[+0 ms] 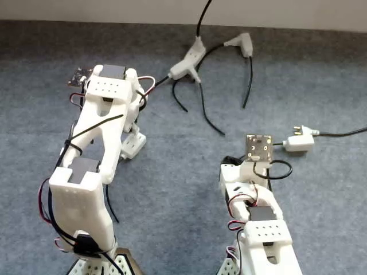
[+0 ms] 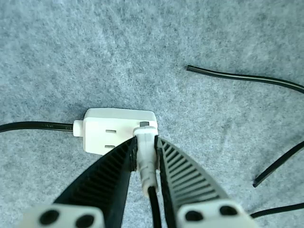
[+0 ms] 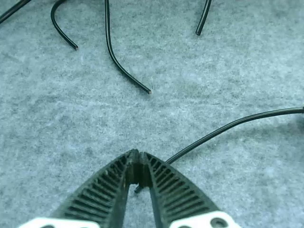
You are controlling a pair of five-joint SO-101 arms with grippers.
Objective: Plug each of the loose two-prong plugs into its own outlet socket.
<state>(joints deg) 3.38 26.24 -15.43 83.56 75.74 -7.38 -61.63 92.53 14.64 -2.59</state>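
**A:** What covers the desk [image 2: 71,47]?

**B:** Grey cloth, much like felt. It is matt and a little fuzzy.

**A:** And the outlet socket [image 2: 109,128]?

**B:** Smooth white plastic with a faint sheen. The plug [image 2: 146,156] is white plastic too, slightly duller.

**A:** The cables [image 3: 118,61]?

**B:** They have black sheathing, smooth with a light gloss.

**A:** The claws?

**B:** The left claw [image 2: 146,141] and right claw [image 3: 138,164] have black plastic fingers [image 3: 104,190], matt and ribbed. The arm shells [image 1: 86,189] are matt white plastic.
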